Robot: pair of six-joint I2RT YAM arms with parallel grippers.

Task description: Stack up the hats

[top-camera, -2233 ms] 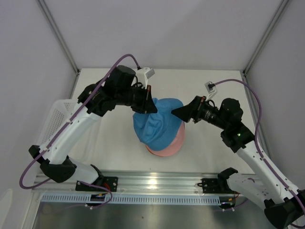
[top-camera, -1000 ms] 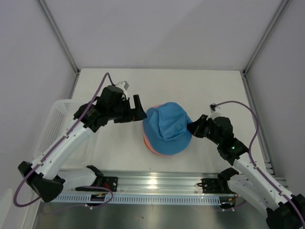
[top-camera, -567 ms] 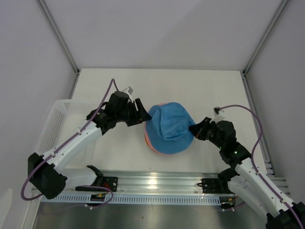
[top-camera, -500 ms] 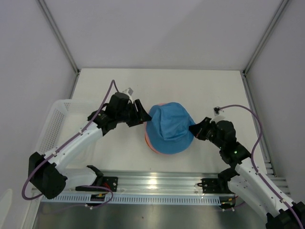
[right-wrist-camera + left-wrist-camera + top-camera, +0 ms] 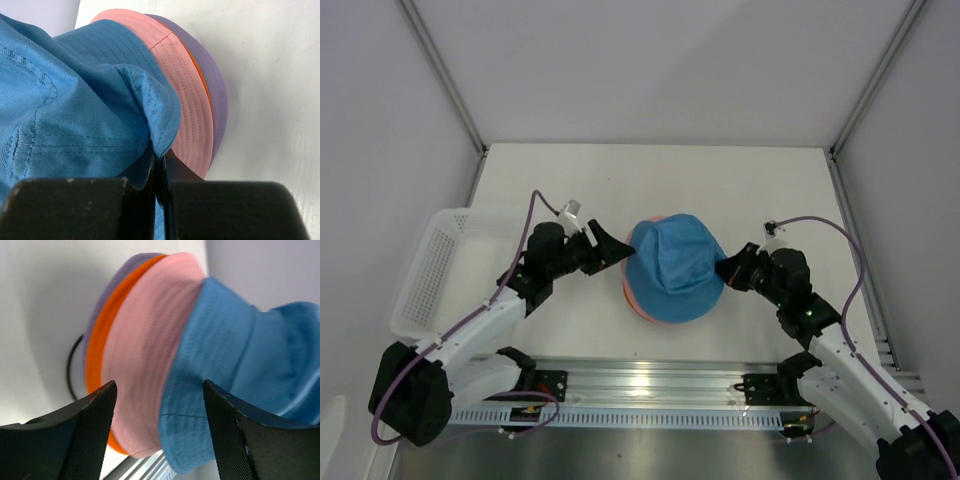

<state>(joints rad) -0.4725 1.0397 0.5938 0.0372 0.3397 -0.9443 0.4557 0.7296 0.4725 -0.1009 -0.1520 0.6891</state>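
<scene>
- Judging by the pile at the middle of the top view, I had the stacking all but done: the purple hat (image 5: 127, 276) lay lowest on the worktop (image 5: 750, 190), then the orange hat (image 5: 97, 355), the pink hat (image 5: 142, 350), and the blue hat (image 5: 672, 268) on top.
- My left hand (image 5: 612, 250) was released, its fingers spread with nothing between them, just beside the pile's left edge.
- My right hand (image 5: 728, 271) was clenched on a fold of the blue hat's brim at the pile's right side.
- What was left, I reckoned, was to let that brim go and draw both arms off; the pinched brim looked rumpled and might have wanted settling.
- Some two seconds earlier only my left hand had held the blue hat bunched above the pink one; now it sat down over the pile.
- Since half a second earlier my left arm had drawn back toward the lower left, nearer the white basket (image 5: 425, 270), while the right hand had hardly shifted.
</scene>
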